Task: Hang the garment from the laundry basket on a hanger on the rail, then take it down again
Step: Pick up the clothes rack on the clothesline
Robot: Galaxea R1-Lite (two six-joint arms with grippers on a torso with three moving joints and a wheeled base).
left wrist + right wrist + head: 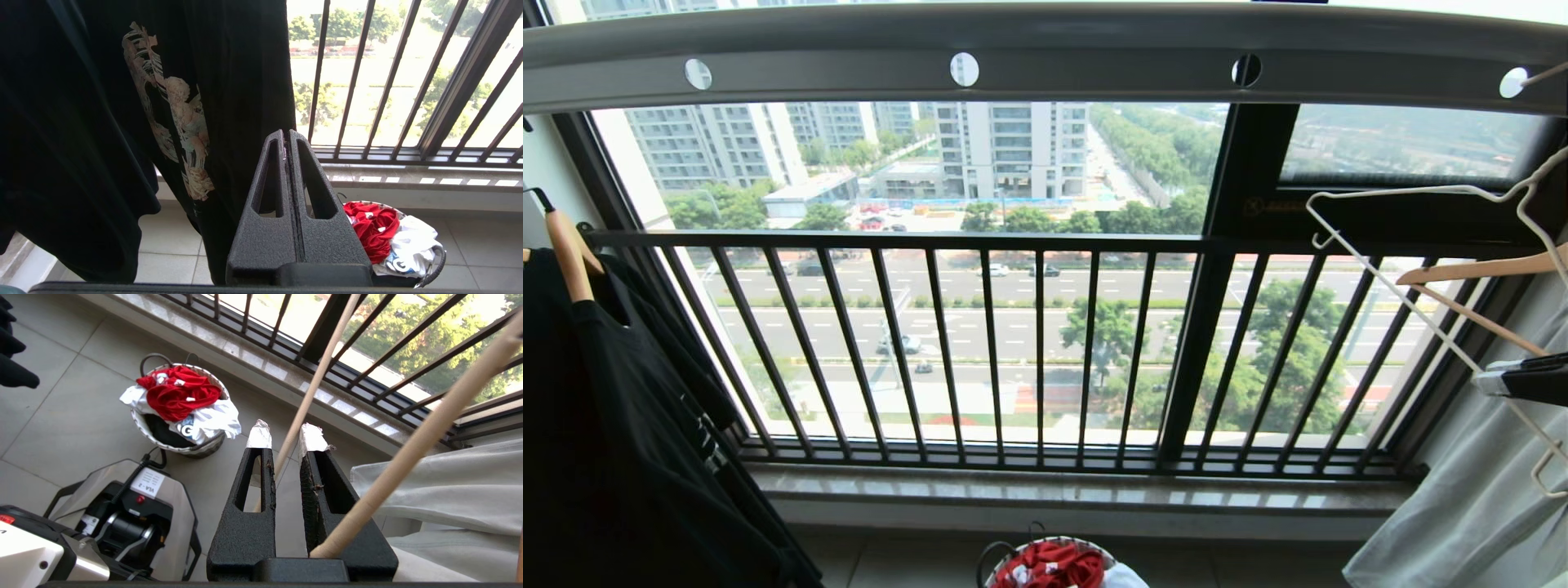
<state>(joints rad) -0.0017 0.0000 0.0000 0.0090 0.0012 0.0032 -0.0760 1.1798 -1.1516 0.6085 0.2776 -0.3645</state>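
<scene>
Nearby, the left claw hangs pressed together, empty, beside the black T-shirt, left of the laundry basket on the floor, where the garment lies crumpled on top. Well above and to the right of that basket, the right claw sits at the wooden hanger; whether it is clamped on it cannot be told. Farthest above the basket runs the rail, so the garment lies down and left of the working claw, probably its next reach.
</scene>
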